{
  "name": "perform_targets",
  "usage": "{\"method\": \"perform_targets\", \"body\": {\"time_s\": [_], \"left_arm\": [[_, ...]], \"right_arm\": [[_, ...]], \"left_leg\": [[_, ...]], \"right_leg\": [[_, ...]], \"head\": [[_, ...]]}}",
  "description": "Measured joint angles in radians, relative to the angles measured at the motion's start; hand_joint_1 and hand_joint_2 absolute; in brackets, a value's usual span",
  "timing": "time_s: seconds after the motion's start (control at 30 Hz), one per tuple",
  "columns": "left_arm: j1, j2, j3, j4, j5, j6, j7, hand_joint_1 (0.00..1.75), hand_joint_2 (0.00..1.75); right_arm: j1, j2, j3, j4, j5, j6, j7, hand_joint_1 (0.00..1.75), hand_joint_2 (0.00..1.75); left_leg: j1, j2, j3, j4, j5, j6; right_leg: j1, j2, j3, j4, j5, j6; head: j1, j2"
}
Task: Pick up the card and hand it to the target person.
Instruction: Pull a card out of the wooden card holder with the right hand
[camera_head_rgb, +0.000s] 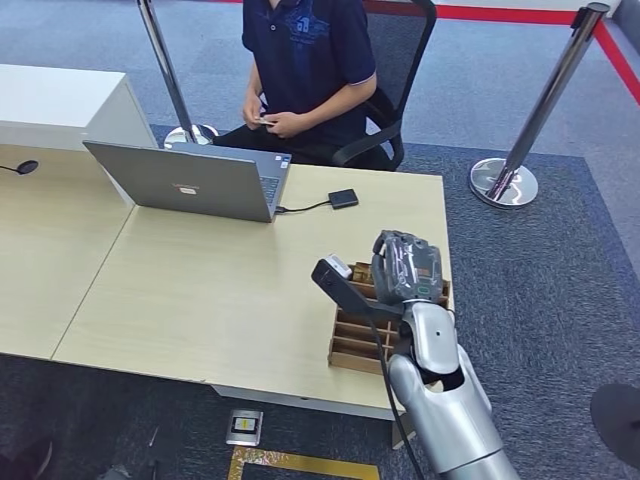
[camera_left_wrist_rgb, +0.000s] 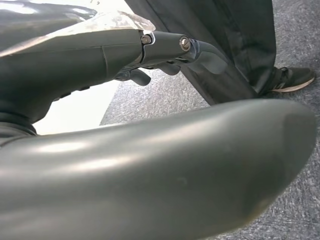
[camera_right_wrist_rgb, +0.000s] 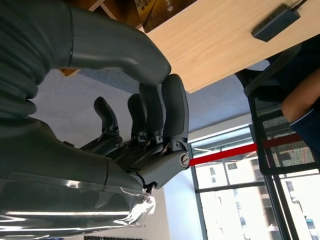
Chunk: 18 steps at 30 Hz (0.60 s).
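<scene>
Left hand (camera_left_wrist_rgb: 158, 165) close up, grey carpet (camera_left_wrist_rgb: 166, 97), a shoe (camera_left_wrist_rgb: 294, 80)

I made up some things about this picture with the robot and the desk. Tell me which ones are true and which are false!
1. The laptop is open. True.
2. The right hand hovers over a wooden tray. True.
3. The person is standing. False: the person sits in a black chair.
4. The small black box lies on the floor. False: it lies on the desk, cabled to the laptop.
5. Two metal posts stand on the carpet. True.
</scene>
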Motion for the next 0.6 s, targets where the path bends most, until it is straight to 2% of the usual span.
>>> {"method": "perform_targets", "body": {"time_s": [0.07,0.13,0.47,0.6], "left_arm": [[0.000,0.000,0.000,0.000,0.000,0.000,0.001,0.00,0.00],[0.000,0.000,0.000,0.000,0.000,0.000,0.002,0.00,0.00],[0.000,0.000,0.000,0.001,-0.003,0.000,0.010,0.00,0.00],[0.000,0.000,0.000,0.001,-0.004,0.000,0.013,0.00,0.00]], "right_arm": [[-0.003,0.000,0.000,0.005,0.000,0.000,0.000,0.74,1.75],[-0.005,0.000,0.000,0.009,0.000,0.000,0.000,0.69,1.75],[-0.020,0.008,0.000,0.044,-0.001,0.001,0.010,0.76,1.75],[-0.029,0.010,0.000,0.066,-0.005,0.001,0.014,0.84,1.75]], "left_leg": [[0.000,0.000,0.000,0.000,0.000,0.000],[0.000,0.000,0.000,0.000,0.000,0.000],[0.000,0.000,0.000,0.000,0.000,0.000],[0.000,0.000,0.000,0.000,0.000,0.000]], "right_leg": [[0.000,0.000,0.000,0.000,0.000,0.000],[0.000,0.000,0.000,0.000,0.000,0.000],[0.000,0.000,0.000,0.000,0.000,0.000],[0.000,0.000,0.000,0.000,0.000,0.000]], "head": [[0.000,0.000],[0.000,0.000],[0.000,0.000],[0.000,0.000]]}}
